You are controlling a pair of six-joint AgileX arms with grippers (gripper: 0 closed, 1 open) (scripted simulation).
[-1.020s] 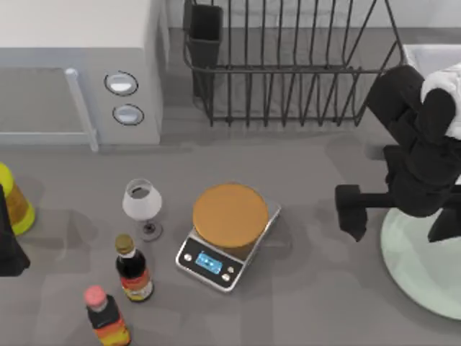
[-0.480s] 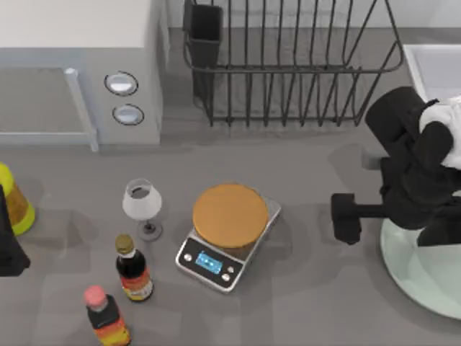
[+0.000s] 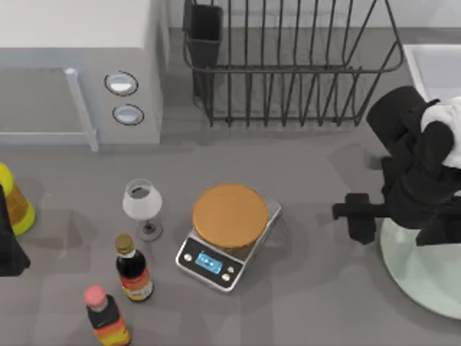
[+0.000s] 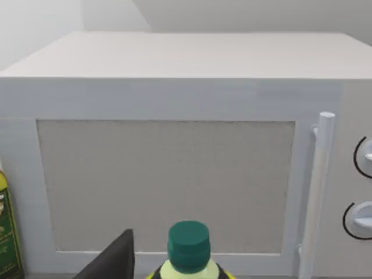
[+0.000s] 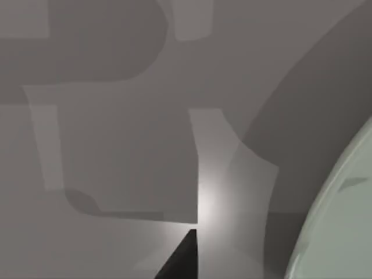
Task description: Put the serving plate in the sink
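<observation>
Your right claw (image 3: 400, 216) hovers by the far-left rim of the serving plate (image 3: 425, 277), fingers spread wide and holding nothing, placed to take that raised edge. The plate lies flat on the bench (image 3: 310, 288) beneath it; the sink (image 3: 432, 61) waits beyond. Your left arm stays parked by the microwave (image 4: 174, 174).

You've got a grey table (image 3: 310, 180) carrying microwave (image 3: 75, 68), dish rack (image 3: 288, 65), scale (image 3: 227, 234), wine glass (image 3: 142, 204), two sauce bottles (image 3: 133, 270), serving plate (image 3: 425, 277), sink (image 3: 432, 65).
</observation>
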